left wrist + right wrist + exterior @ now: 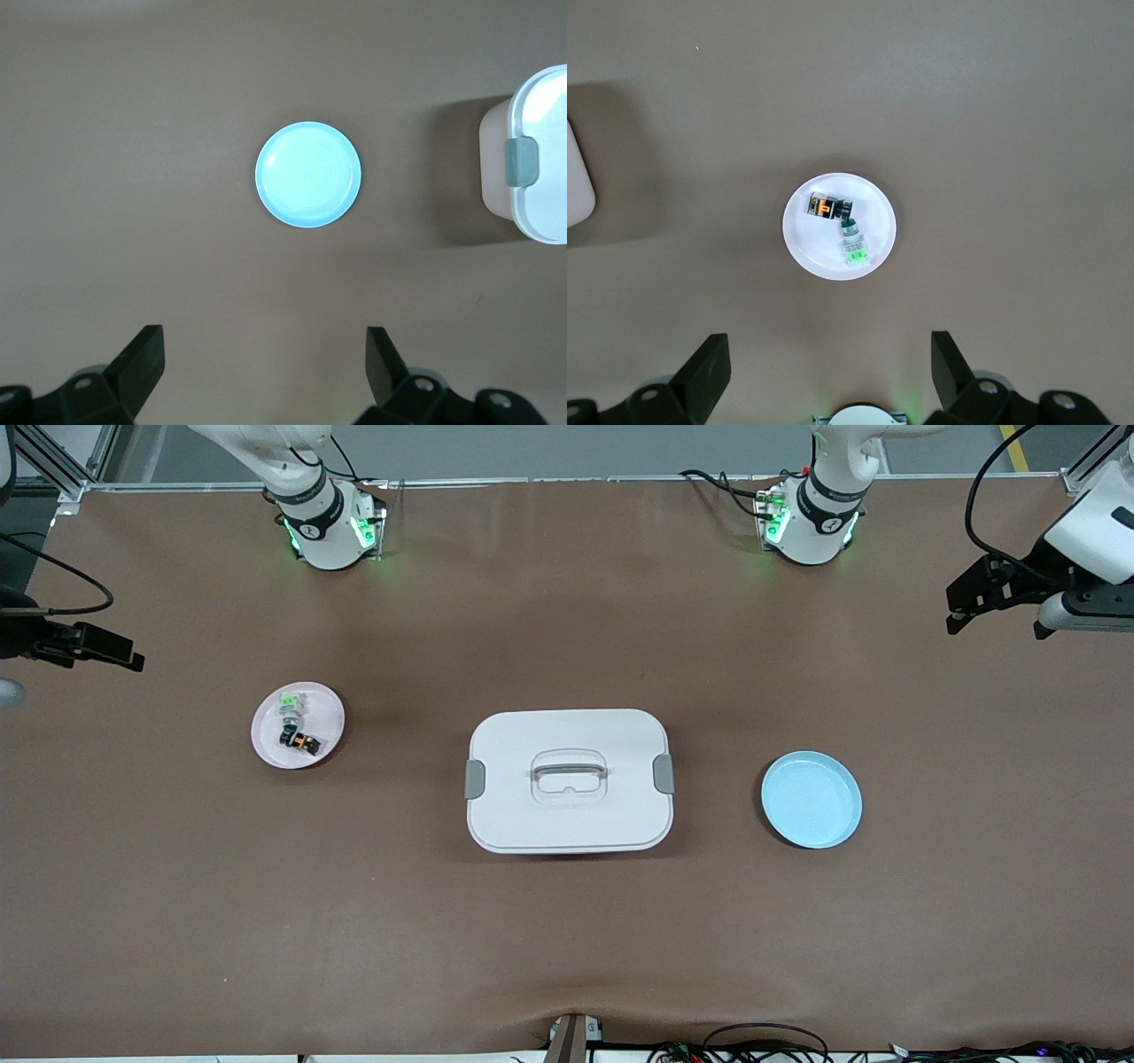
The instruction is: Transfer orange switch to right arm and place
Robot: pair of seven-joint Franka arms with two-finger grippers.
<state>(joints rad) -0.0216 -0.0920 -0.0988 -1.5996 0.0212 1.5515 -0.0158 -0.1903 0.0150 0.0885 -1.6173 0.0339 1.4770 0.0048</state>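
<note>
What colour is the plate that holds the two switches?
Pale pink, nearly white. The plate shows its pink tint best in the front view.

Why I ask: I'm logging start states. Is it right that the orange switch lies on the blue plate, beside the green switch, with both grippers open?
Not quite. The orange switch lies on the pink plate, beside the green switch, as the right wrist view shows. The blue plate is empty. The left gripper and right gripper are open.

We are looking at a robotics lab: two white jointed robot arms are bolted by their bases [330,530] to a wide brown-covered counter [567,939], green status lights glow at each base, bundled black cables [762,1045] trail along the counter's edge, and aluminium framing [53,465] stands at its corner.
</note>
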